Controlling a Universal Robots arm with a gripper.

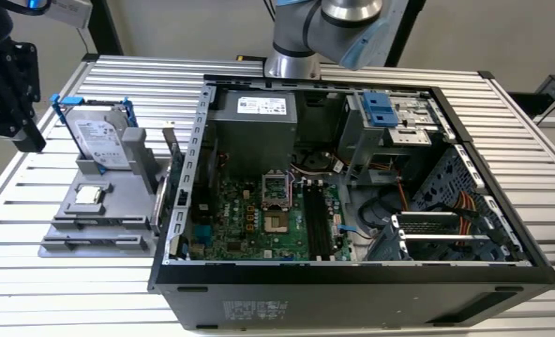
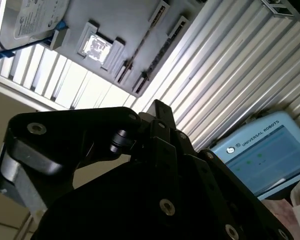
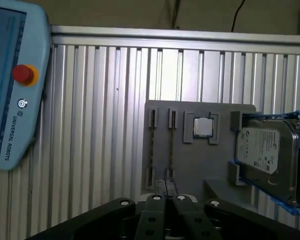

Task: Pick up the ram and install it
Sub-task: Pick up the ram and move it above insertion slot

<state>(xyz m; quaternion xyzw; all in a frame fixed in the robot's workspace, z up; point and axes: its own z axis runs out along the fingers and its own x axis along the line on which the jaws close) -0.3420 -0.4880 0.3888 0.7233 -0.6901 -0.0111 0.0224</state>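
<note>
- The pincer (image 3: 166, 186) has its tips pressed together with nothing between them. In the first wrist view they line up with one end of the ram, and I cannot tell whether they touch it.
- The ram (image 3: 170, 150) stands on its thin edge in a slot of the grey holder (image 3: 200, 165). Of the two slots, it is in the one nearer the processor chip (image 3: 203, 127).
- A hard drive (image 3: 265, 150) in a blue frame stands at the holder's far end. It carries a white printed label.
- The holder lies on the slatted metal desk (image 3: 100, 125).
- A light-blue teach pendant (image 3: 10, 85) with a red button and printed lettering is held up over the desk by a person, well apart from the holder.
- In the exterior view an open computer case (image 1: 353, 295) lies just beside the holder, with its green motherboard (image 1: 258, 217) exposed.
</note>
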